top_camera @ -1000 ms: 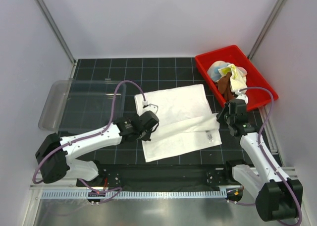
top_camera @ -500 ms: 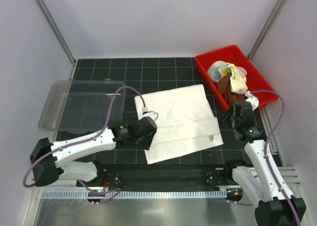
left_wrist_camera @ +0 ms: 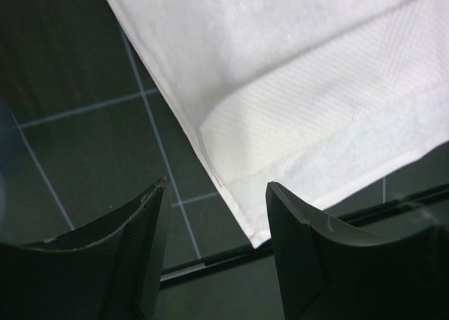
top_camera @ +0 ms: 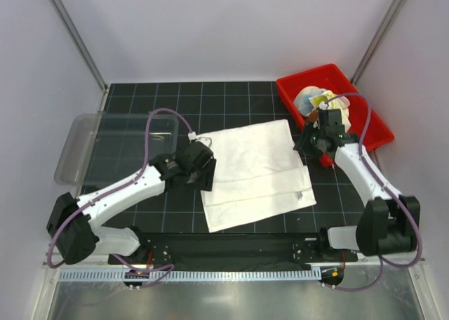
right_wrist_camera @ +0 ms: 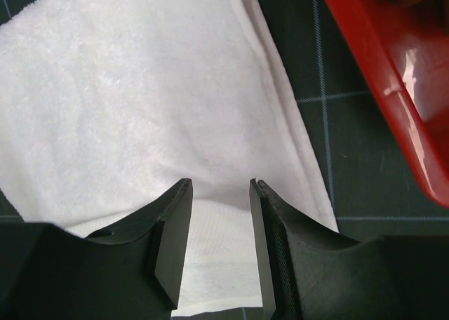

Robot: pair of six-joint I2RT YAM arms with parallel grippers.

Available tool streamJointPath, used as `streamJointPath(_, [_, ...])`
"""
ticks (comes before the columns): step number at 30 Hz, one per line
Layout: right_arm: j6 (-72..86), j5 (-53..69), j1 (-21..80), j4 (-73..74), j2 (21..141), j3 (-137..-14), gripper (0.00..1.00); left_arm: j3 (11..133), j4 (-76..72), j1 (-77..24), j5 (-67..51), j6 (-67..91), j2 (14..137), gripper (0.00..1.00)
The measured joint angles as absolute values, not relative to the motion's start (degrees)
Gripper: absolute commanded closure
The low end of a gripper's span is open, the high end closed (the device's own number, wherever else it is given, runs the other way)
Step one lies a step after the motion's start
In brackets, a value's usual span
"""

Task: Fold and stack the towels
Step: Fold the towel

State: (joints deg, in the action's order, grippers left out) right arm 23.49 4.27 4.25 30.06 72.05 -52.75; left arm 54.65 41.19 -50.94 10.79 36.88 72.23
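- Slack is the first risk. The cream-white towel (top_camera: 252,169) lies folded once, flat on the black table (top_camera: 140,99) between the arms. Its layers look slightly stepped at the near edge, so a pinch that catches only the top layer would peel the fold open instead of doubling it.
- The left hand (left_wrist_camera: 216,190) is spread and holds nothing, poised over the towel's left edge near a corner. Closing from here, it could miss the hem and nip bare table, or drag the cloth sideways.
- The right hand (right_wrist_camera: 221,187) is likewise spread and empty, above the towel's right edge. The red bin (right_wrist_camera: 382,88) stands just beside it, so a wide swing could knock its wall or shove it.
- Uneven lifting by the two hands would skew the next fold and leave a crooked base for the stack.
- The pile of small towels (top_camera: 313,99) sits bunched together in the bin, so one reach may pull out more than one.
- The clear tray (top_camera: 84,151) at the left sits close beside the left arm, which could knock it.
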Motion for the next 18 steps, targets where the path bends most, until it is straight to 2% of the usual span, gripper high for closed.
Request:
streamJointPath(8, [17.52,8.51,4.25,35.99,86.04,-64.58,0.55,64.2,41.43,-38.89,3.53,32.27,80.77,0.4])
streamJointPath(18, [16.49,9.32,4.25,37.69,89.67,-62.89,0.55,64.64,42.28,-37.87,-6.02,29.52,90.5,0.44])
